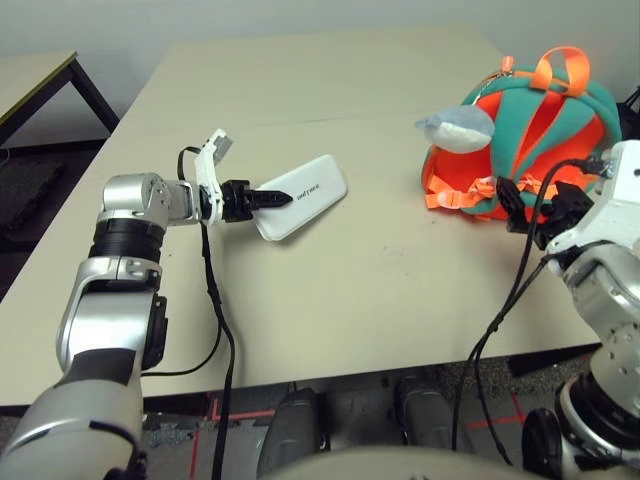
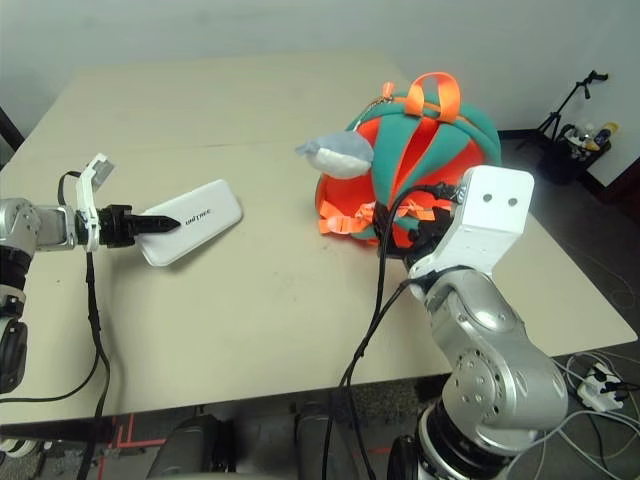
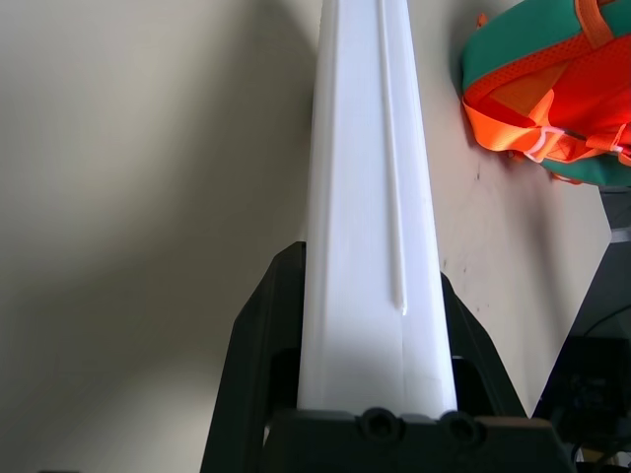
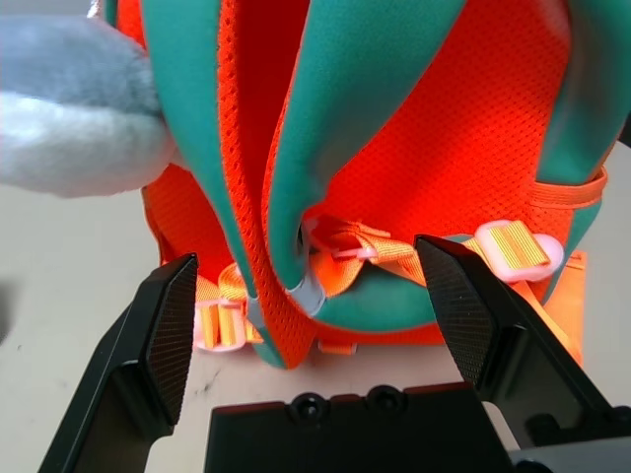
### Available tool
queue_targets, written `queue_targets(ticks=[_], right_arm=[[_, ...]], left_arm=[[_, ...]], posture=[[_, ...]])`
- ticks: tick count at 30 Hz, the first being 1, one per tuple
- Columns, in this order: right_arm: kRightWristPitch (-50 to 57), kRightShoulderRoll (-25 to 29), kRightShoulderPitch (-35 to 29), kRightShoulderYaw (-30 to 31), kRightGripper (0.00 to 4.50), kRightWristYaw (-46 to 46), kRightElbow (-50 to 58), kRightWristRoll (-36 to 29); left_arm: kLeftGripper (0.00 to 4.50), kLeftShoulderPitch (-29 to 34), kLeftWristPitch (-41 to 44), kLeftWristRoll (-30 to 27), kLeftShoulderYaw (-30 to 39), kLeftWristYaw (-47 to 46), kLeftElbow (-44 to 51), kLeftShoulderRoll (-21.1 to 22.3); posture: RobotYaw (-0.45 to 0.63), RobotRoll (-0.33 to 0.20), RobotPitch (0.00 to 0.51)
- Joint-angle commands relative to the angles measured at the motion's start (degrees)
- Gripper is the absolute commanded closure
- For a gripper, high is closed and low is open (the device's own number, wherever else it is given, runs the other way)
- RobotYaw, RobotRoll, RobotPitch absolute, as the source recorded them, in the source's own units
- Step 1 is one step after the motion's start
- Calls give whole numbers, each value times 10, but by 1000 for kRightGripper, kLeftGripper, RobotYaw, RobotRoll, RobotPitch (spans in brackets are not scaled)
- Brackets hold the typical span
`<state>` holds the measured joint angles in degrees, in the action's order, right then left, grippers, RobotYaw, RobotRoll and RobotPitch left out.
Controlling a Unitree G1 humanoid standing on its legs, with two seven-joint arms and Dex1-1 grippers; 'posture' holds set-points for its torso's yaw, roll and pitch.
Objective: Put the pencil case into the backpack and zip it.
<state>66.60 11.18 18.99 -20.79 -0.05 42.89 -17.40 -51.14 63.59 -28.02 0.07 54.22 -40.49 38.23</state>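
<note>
The white pencil case [image 1: 315, 188] with dark lettering sits left of centre on the beige table [image 1: 380, 290]. My left gripper [image 1: 272, 198] is shut on its near end. In the left wrist view the case [image 3: 365, 148] runs edge-on between the two black fingers [image 3: 258, 325], pointing up the picture. The teal and orange backpack [image 1: 540, 125] stands at the right, with a grey plush charm [image 1: 455, 130] on its left side. My right gripper [image 4: 306, 286] is open right at the backpack's lower straps [image 4: 355, 251], not gripping anything.
A second table [image 1: 30, 80] stands at the far left. A tripod and small items [image 2: 570, 120] are on the floor at the far right. Black cables [image 1: 215, 300] hang from both wrists over the table's front edge.
</note>
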Motion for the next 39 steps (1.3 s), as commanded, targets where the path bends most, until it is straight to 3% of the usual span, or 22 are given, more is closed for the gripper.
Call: queue_targets(ticks=[1,15,18,28,30,34,39], right_arm=[[-52,-1,11,26,0,-1,-51,16],[-254,21,58,82,0,24,-273,67],[-265,26,69,84,515,26,-292,70],[-243,64,85,88,3819,66,-294,56],[-226,77,89,83,4267,82,-283,43],[-132,129,103,48,4293,130,-229,-20],[84,220,133,-35,4293,203,-154,-158]], left_arm=[[3090,-8,-1,13,7,4,-5,13],[3090,-4,4,18,33,-8,2,17],[3090,1,7,14,43,-16,10,13],[3090,50,24,-2,82,-47,65,-6],[3090,57,28,-6,87,-54,76,-11],[3090,70,27,-12,96,-60,100,-20],[3090,83,34,-27,107,-72,126,-33]], posture=[[-216,0,17],[-153,0,10],[-136,0,13],[-82,0,50],[-62,0,72],[-56,0,111],[-72,0,132]])
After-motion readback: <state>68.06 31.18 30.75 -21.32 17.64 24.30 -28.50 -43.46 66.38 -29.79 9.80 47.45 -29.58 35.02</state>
